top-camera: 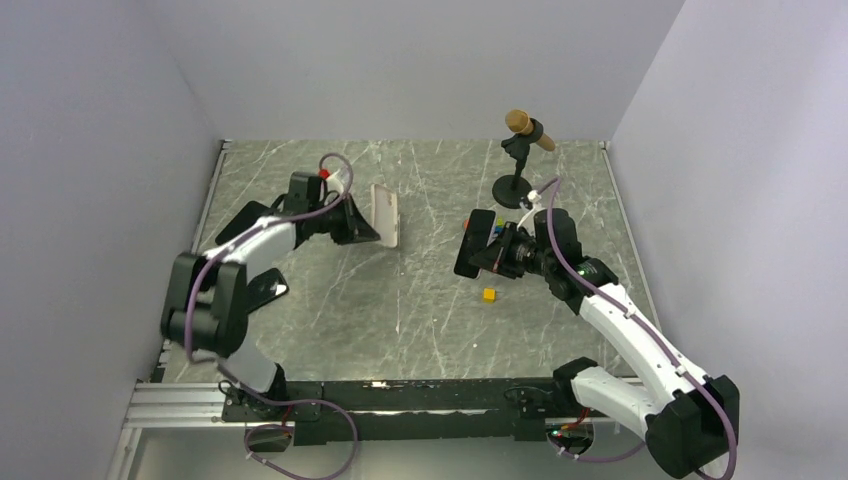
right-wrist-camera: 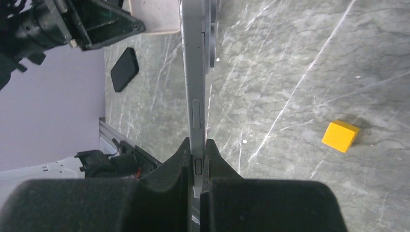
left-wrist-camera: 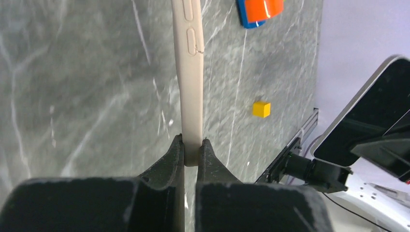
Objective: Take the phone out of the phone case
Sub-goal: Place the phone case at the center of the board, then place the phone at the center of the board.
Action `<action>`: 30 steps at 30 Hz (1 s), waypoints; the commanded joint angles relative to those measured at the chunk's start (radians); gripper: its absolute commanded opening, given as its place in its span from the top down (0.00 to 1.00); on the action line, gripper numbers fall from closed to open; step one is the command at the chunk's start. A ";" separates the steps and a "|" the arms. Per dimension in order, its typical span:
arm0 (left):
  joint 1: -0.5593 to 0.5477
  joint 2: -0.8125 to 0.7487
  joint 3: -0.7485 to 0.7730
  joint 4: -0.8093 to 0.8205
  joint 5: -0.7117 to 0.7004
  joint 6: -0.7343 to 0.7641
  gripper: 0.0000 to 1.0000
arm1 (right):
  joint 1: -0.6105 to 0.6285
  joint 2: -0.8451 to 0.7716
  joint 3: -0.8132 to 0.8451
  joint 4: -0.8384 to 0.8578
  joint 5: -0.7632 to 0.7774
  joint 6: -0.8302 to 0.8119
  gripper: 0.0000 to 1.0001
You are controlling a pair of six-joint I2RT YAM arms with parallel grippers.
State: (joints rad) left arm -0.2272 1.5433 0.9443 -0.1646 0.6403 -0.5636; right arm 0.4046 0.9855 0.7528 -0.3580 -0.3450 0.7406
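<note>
My left gripper [top-camera: 362, 228] is shut on the lower edge of the beige phone case [top-camera: 386, 215] and holds it upright above the table. In the left wrist view the case [left-wrist-camera: 189, 72] stands edge-on between the fingertips [left-wrist-camera: 193, 150]. My right gripper [top-camera: 495, 255] is shut on the grey phone [top-camera: 474, 243], held on edge, dark screen facing left. In the right wrist view the phone [right-wrist-camera: 196, 72] runs up from the gripper [right-wrist-camera: 197, 152]. Phone and case are apart, with a clear gap between them. The phone also shows in the left wrist view [left-wrist-camera: 372, 121].
A small yellow cube [top-camera: 489, 294] lies on the marble table below the phone. A microphone on a black stand [top-camera: 522, 150] stands at the back right. An orange and blue object [left-wrist-camera: 258, 10] lies near it. A flat black object [right-wrist-camera: 124, 69] lies by the left arm.
</note>
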 commanded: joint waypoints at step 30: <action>-0.092 0.126 0.559 -0.383 -0.337 0.160 0.01 | -0.382 0.006 -0.137 0.086 0.328 0.340 1.00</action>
State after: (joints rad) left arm -0.2459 1.7615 1.5089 -0.5785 0.3386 -0.4835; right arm 0.1253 0.9680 0.6556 -0.3771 -0.1707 0.9199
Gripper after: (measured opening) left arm 0.994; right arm 0.083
